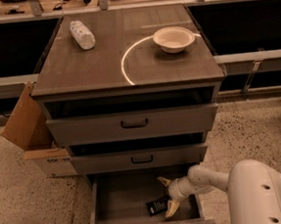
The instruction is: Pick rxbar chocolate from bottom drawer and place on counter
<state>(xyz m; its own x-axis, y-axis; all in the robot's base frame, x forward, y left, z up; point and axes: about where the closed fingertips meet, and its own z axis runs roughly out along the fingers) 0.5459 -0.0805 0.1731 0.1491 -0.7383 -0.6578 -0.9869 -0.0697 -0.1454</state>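
The bottom drawer is pulled open at the foot of the cabinet. The rxbar chocolate, a small flat black bar, lies on the drawer floor near the front right. My gripper reaches into the drawer from the right. It is open, with one yellowish finger toward the back and the other right beside the bar's right end. The counter is the wood-grain cabinet top with a white arc.
A white bowl and a white wrapped roll sit on the counter. Two upper drawers with black handles stand slightly open. A cardboard box stands at the cabinet's left. My white arm fills the lower right.
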